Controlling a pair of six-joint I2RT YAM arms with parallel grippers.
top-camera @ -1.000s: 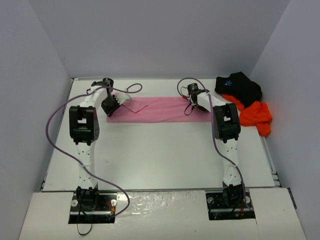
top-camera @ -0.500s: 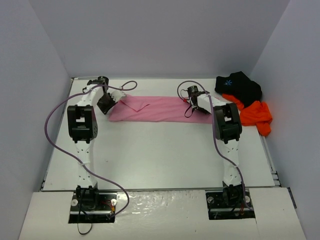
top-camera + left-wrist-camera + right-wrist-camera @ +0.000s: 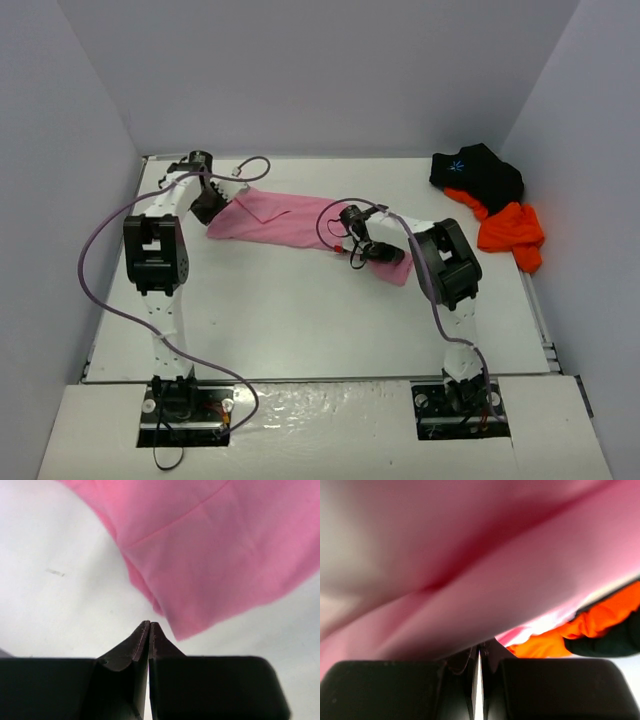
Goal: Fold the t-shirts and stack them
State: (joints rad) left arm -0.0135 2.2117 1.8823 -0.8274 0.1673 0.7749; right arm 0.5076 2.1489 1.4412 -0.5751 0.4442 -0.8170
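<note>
You're mid-fold on the pink t-shirt (image 3: pixel 285 215): right hand (image 3: pixel 479 652) pinches its 3 o'clock end, left hand (image 3: pixel 149 624) closed at its 9 o'clock edge. At 2 o'clock the black t-shirt (image 3: pixel 480 172) and orange t-shirt (image 3: pixel 512 230) lie unfolded.

Plain pale grey walls (image 3: pixel 320 70) enclose a white table (image 3: pixel 300 320) on three sides under even, soft light.

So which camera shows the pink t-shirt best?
The top external view: the pink t-shirt appears whole there, end to end. The left wrist view catches just one end of it; the right wrist view is only a blurred close-up of its cloth.
</note>
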